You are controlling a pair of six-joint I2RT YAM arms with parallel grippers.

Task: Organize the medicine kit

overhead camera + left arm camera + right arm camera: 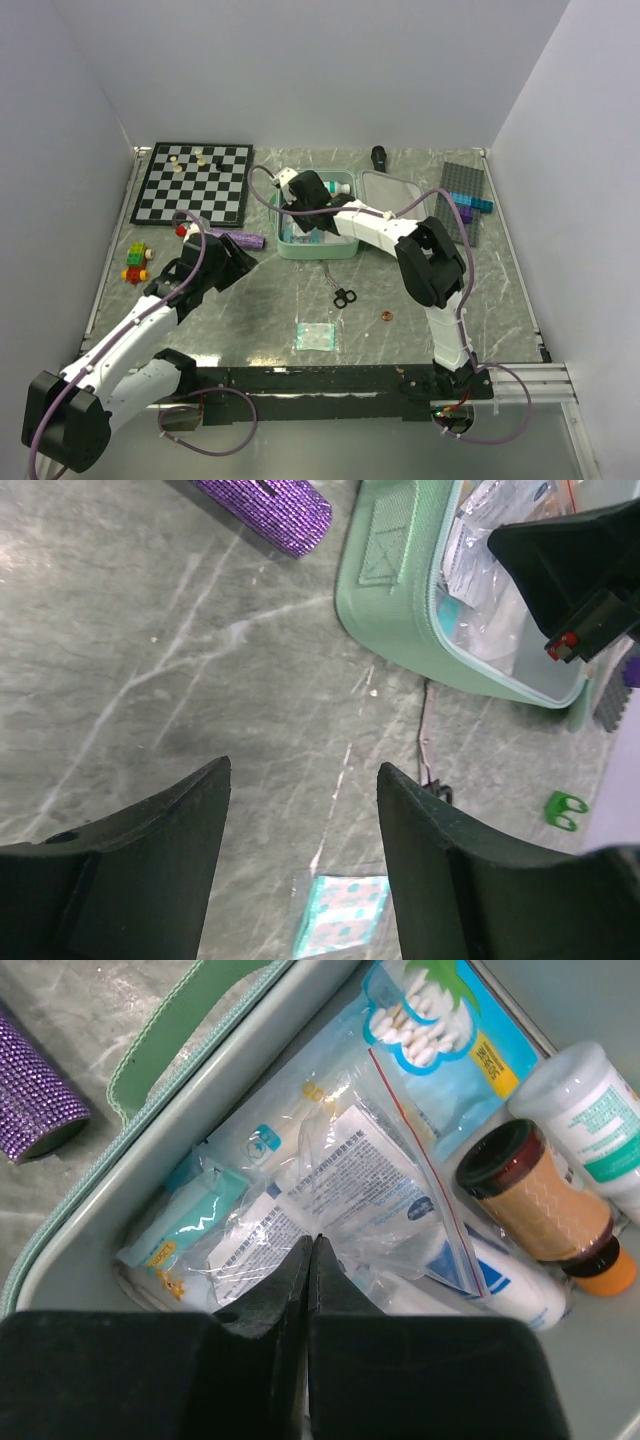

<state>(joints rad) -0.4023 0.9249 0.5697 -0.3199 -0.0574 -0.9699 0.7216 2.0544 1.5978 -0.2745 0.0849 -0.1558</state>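
Medicine kit (315,252) lies open mid-bench (250,320), right of the chessboard (195,182). On left wrist, I see my left gripper (305,770) over bare bench, jaws apart. On right wrist, my right gripper (308,1245) is over bagged packets (340,1180) inside the kit, jaws together.

Chessboard (195,182) left of medicine kit (316,253), scissors (343,295) before it

Medicine kit (318,253) contents beneath right arm (375,226)

marbled table (260,300) holds chessboard (193,183), medicine kit (318,251), scissors (343,295), purple case (240,239), packet (316,336) and coin (384,317).
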